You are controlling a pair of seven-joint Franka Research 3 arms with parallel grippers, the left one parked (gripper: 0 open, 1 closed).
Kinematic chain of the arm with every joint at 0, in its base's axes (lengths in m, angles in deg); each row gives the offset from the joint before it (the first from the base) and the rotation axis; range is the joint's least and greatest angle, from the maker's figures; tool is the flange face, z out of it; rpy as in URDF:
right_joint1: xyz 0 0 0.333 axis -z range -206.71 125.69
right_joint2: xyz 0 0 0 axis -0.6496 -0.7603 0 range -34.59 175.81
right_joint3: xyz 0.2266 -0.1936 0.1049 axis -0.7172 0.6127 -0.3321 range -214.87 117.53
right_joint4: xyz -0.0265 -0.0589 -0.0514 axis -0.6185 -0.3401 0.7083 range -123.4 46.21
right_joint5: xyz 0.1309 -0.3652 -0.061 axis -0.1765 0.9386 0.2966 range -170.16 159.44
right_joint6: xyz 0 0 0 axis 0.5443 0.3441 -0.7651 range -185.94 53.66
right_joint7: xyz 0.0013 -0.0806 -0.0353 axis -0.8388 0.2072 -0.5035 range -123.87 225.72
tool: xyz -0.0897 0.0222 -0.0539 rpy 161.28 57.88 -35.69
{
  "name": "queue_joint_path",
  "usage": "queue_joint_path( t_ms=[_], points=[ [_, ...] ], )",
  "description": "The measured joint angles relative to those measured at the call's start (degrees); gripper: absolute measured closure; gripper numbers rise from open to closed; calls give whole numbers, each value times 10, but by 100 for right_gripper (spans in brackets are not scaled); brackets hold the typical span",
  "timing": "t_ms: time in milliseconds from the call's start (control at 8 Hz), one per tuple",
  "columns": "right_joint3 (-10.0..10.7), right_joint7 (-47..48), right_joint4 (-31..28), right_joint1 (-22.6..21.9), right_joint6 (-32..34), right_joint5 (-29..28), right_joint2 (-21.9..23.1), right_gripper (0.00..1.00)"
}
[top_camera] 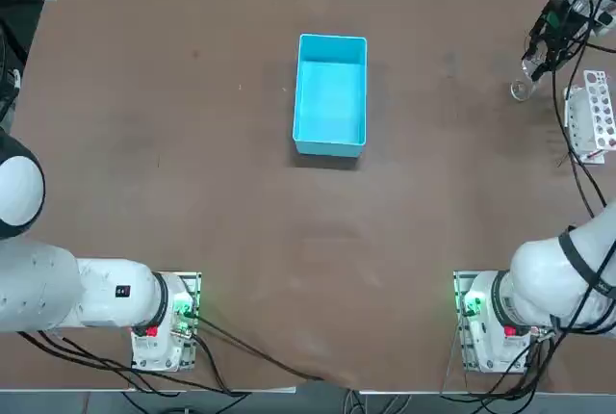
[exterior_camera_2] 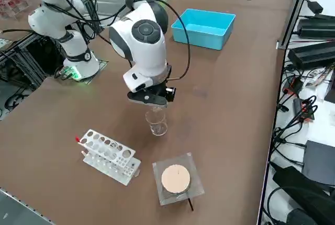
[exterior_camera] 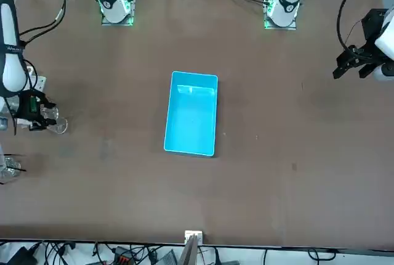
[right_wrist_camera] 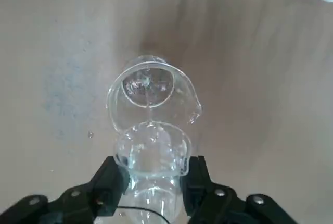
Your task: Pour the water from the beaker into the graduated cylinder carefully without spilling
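My right gripper (right_wrist_camera: 152,174) is shut on the beaker (right_wrist_camera: 151,153), a tiny clear glass vessel held tilted between the black fingers (right_wrist_camera: 112,177). Its rim leans over the mouth of the graduated cylinder (right_wrist_camera: 151,96), a wider clear glass vessel that stands on the brown table. A thin thread of water seems to run from the beaker's lip into it. Seen from the right side, the gripper (exterior_camera_2: 153,102) hangs just above the cylinder (exterior_camera_2: 156,124). From overhead, the gripper (top_camera: 539,56) and cylinder (top_camera: 521,90) sit at the table's far right.
A white rack with holes (exterior_camera_2: 107,157) lies near the cylinder, with a square wire gauze with a round tan centre (exterior_camera_2: 175,179) beside it. A blue box (top_camera: 332,94) stands at the middle of the table. The rack (top_camera: 597,111) is close to the table's right edge.
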Motion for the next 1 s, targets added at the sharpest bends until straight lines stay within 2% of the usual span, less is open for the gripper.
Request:
queue_joint_path(
  t_ms=[500,750,1000],
  points=[
    [-2,-2,0,-3,3,8,19,39],
    [-3,4,1,-8,25,63,51,39],
    [-5,54,0,-31,45,134,75,39]
  ],
)
